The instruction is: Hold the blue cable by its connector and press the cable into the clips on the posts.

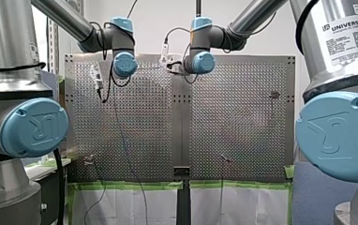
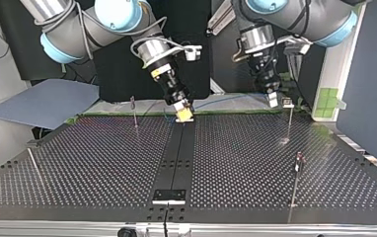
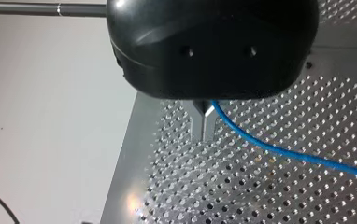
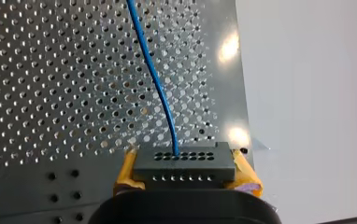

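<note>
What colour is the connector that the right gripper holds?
Dark grey connector; the right wrist view shows it best.

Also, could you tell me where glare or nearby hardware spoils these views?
Right wrist view: two bright glare spots on the table beside the blue cable and connector. Left wrist view: a glare patch near the table's edge; my left gripper has a black body that hides much. Front view: arm housings crowd both sides.

A white wall (image 1: 163, 14) stands behind the perforated table (image 1: 242, 140); green tape (image 1: 125, 186) edges white sheeting (image 1: 121, 208) below it.
</note>
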{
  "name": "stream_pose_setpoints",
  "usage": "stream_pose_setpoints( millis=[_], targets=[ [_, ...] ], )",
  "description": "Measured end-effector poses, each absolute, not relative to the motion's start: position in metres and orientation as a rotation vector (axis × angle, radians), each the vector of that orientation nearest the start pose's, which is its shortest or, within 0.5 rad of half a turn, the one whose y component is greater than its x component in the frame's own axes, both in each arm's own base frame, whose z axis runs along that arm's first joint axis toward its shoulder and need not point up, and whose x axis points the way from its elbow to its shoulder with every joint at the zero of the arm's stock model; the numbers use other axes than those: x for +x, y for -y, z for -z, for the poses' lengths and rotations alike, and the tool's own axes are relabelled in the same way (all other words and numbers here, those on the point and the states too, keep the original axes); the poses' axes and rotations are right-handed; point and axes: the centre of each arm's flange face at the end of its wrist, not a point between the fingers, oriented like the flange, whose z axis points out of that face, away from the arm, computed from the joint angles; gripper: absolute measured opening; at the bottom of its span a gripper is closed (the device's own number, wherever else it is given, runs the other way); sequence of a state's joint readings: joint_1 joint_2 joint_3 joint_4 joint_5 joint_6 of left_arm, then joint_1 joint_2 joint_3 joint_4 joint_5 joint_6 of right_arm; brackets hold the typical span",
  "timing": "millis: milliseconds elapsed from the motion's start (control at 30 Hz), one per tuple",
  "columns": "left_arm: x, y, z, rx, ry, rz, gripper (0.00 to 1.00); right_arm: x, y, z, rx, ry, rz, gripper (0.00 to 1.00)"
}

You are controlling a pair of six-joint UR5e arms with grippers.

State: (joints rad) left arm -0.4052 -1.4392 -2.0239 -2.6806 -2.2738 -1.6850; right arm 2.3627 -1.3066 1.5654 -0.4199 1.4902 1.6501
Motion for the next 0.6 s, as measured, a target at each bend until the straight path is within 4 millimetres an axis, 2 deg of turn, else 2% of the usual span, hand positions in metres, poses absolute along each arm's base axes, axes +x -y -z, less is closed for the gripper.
stream_pose_setpoints(
  millis=[167,433,600],
  targets=[
    [0.364,0.216,-0.375,-0.370,-1.417,-0.077,0.00,0.533,0.324,-0.397,-2.214,-0.863,2.702,0.02],
    [0.390,0.200,-0.399,-0.394,-1.382,-0.044,0.00,0.537,0.327,-0.406,-2.162,-0.835,2.707,0.02],
    [0.403,0.189,-0.411,-0.403,-1.365,-0.031,0.00,0.541,0.332,-0.405,-2.157,-0.828,2.703,0.02]
  ],
)
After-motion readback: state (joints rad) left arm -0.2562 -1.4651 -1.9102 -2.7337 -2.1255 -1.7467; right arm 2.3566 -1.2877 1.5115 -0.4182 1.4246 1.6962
